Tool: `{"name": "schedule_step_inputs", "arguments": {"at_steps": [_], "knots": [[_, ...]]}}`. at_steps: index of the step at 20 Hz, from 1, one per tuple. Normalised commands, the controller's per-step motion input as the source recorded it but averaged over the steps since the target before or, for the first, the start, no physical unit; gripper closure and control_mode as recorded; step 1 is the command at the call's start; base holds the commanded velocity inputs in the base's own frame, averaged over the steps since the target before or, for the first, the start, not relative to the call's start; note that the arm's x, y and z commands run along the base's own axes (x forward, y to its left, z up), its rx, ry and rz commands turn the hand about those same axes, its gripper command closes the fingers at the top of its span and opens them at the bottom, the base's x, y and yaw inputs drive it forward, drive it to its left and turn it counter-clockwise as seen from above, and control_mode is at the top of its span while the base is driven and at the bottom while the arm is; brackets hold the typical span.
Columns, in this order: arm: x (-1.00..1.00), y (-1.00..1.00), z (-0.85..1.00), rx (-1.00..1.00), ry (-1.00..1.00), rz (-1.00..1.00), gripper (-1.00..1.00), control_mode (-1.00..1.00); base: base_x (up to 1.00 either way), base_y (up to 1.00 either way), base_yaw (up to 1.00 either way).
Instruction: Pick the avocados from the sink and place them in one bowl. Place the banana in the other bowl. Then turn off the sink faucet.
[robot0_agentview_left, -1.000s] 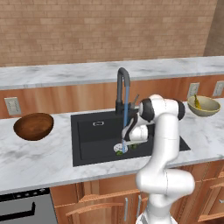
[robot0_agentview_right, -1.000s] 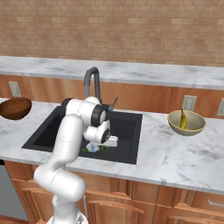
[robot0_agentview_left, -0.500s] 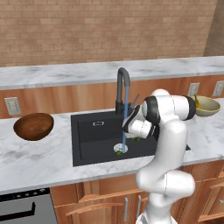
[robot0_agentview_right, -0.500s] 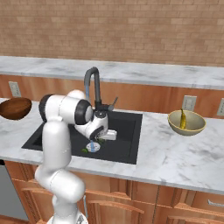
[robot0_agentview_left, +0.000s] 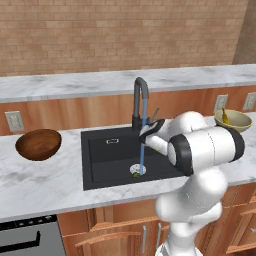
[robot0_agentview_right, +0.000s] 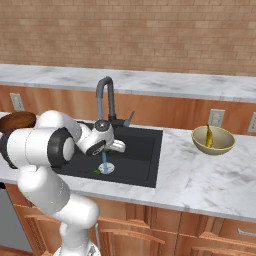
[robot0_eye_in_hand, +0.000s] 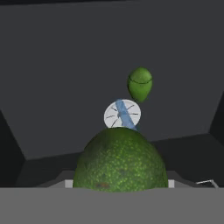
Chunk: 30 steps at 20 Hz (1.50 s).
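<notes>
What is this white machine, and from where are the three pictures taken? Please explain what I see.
It is a white robot arm in a simulated kitchen. Two pictures come from cameras behind the arm, to its left and right. The third comes from a camera on its hand, looking down into the black sink. There, a large green avocado sits right in front of the camera, seemingly held in the gripper. A second avocado lies by the silver drain. Water runs from the faucet. On the counter stand a brown bowl and a pale bowl holding the banana.
</notes>
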Motion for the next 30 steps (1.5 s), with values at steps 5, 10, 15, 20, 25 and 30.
{"name": "schedule_step_inputs", "arguments": {"at_steps": [5, 10, 15, 20, 25, 30], "knots": [[-0.59, 0.08, 0.82, 0.01, -0.17, -0.09, 1.0, -1.0, 0.0, 0.0, 0.0], [-0.47, 0.5, 0.7, 0.0, -0.09, -0.08, 1.0, -1.0, 0.0, 0.0, 0.0], [-0.15, 0.92, 0.72, -0.02, 0.0, -0.06, 1.0, -1.0, 0.0, 0.0, 0.0], [-0.14, 0.98, 0.54, -0.07, 0.0, -0.09, 1.0, -1.0, 0.0, 0.0, 0.0], [0.0, 0.83, 0.33, -0.09, 0.0, -0.02, 1.0, -1.0, 0.0, 0.0, 0.0], [0.0, 0.55, 0.19, -0.01, 0.02, 0.3, 1.0, -1.0, 0.0, 0.0, 0.0]]}}
